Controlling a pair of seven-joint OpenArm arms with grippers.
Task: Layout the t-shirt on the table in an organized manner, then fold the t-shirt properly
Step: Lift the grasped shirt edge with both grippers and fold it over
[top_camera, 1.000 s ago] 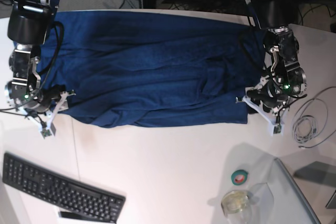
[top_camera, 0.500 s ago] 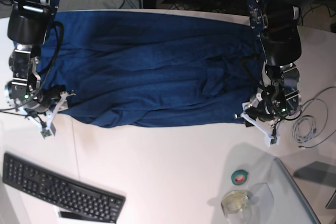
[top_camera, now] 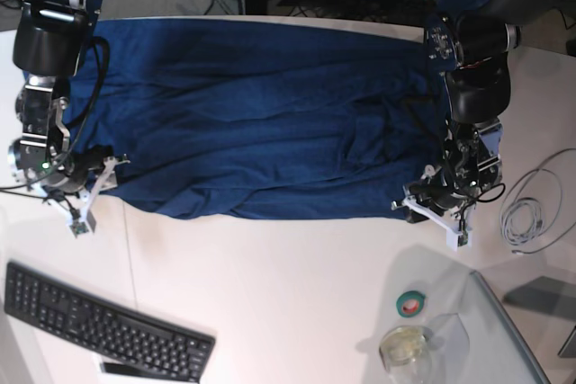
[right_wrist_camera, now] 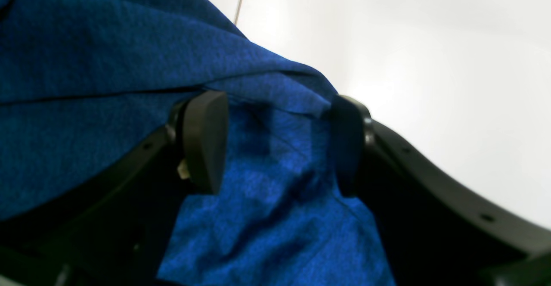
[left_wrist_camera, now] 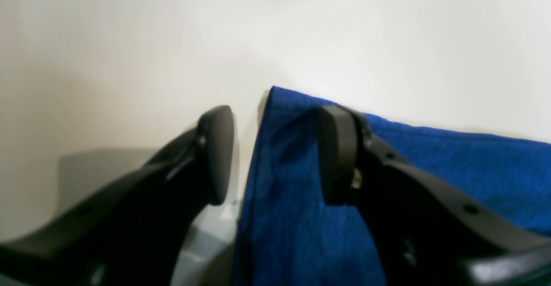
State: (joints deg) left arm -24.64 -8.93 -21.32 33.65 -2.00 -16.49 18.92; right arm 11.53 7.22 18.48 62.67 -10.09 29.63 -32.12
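While the dark blue t-shirt (top_camera: 261,119) lies spread wide across the far half of the white counter (top_camera: 288,294), both arms sit low at its near corners. Its cloth is rumpled, with long folds running across it, and its near edge lies roughly parallel to the counter's front edge.

At the shirt's near corner on the base view's right, the left gripper (left_wrist_camera: 275,156) has its jaws apart. A corner of the shirt's edge stands between them, lying against the right-hand pad, with bare counter showing beside the other pad. The jaws are not pressed onto the cloth.

At the opposite near corner, the right gripper (right_wrist_camera: 275,144) also has its jaws apart, straddling a bunched fold of the shirt without clamping it.

Toward the counter's front edge lie a black keyboard (top_camera: 103,325), a roll of green tape (top_camera: 412,303) and a glass jar (top_camera: 405,345). A coiled white cable (top_camera: 531,209) rests near the right edge.
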